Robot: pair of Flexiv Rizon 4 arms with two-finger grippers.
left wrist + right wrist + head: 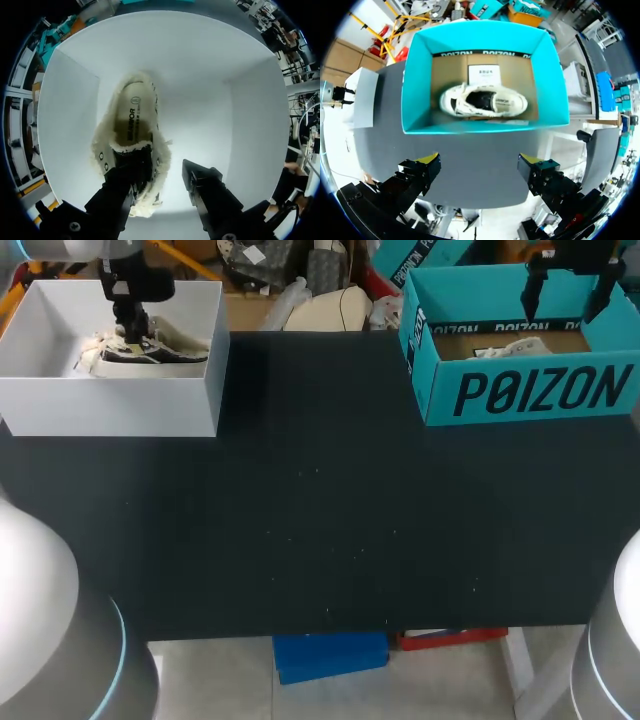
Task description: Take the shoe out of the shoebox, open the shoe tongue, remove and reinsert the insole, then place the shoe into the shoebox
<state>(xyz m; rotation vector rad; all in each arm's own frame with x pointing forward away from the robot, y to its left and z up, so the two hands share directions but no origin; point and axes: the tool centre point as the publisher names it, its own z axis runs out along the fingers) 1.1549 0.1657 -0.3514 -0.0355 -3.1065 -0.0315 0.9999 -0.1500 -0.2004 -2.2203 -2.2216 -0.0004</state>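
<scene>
The black table (pixel 320 500) carries two boxes at its far side. The teal shoebox (pixel 530 390) stands at the right and the white box (pixel 110 405) at the left, well apart from each other.

In the white box lies a cream shoe (pixel 132 125) with a fleecy lining, and its opening faces up. In the teal shoebox lies a second, white shoe (pixel 482 100) on the brown cardboard floor. A small paper card (pixel 485 75) lies just behind it.

The left claw (pixel 160 172) is down inside the white box, at the laced front part of the cream shoe. Its fingers stand moderately apart. One finger (pixel 117 187) reaches into the shoe at the tongue and touches the lining. The other finger (pixel 202 182) is outside the shoe, with a strip of the white floor visible between them. So the claw does not grip the shoe; only the shoe's side wall is between the fingers.

The right claw (pixel 480 165) hangs above the teal shoebox, wide open, and it holds and touches nothing.
</scene>
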